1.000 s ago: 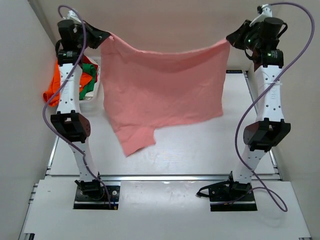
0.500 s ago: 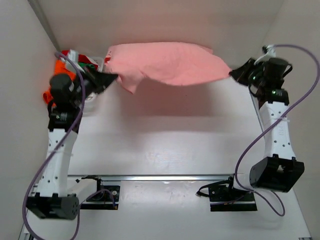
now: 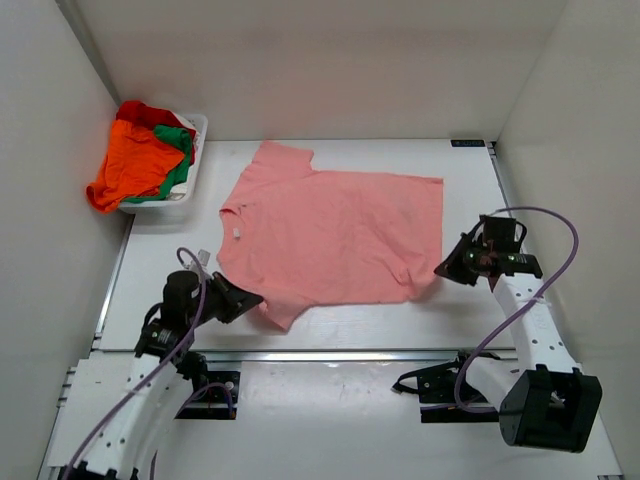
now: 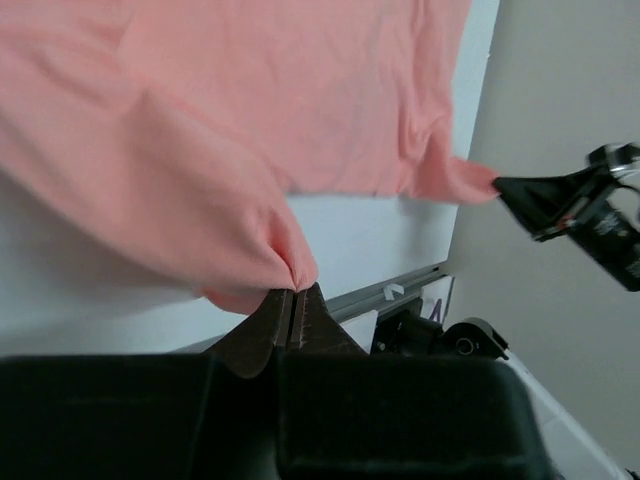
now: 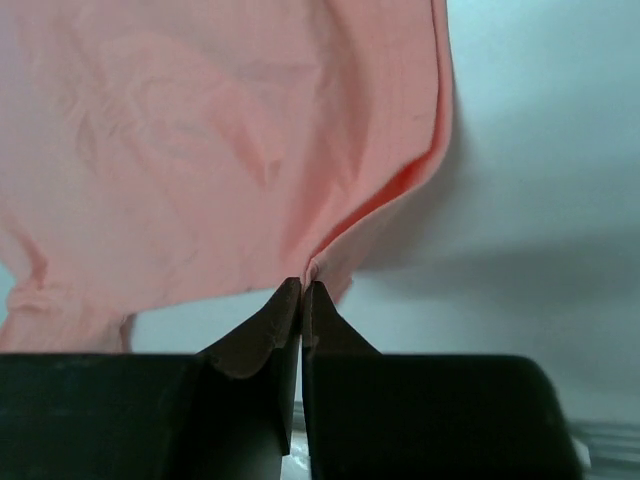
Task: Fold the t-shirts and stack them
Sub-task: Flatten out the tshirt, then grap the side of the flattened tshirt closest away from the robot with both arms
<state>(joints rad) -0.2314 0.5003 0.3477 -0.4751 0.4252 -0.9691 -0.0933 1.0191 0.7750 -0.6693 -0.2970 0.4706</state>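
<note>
**A:** Since a second ago both arms have come down. The salmon pink t-shirt (image 3: 335, 235) no longer hangs between them like a curtain; it lies spread on the table (image 3: 400, 325).

**B:** Released?

**A:** No. From above, the left gripper (image 3: 258, 299) pinches a sleeve at its tip and the right gripper (image 3: 440, 270) pinches a hem corner. The cloth stretches between the two claws and away beyond them. The orange, green and red shirts (image 3: 140, 160) sit in the basket (image 3: 160, 209), well beyond the left claw.

**B:** Left wrist view?

**A:** Its jaws are pressed together on a bunched fold of pink right at the tips, and the rest fans out ahead.

**B:** Right wrist view?

**A:** The same: the jaws are closed tight on a nip of cloth, and the shirt spreads ahead and leftward.

**B:** Meaning?

**A:** The spreading looks done, I'd judge. Folding comes next.
</note>
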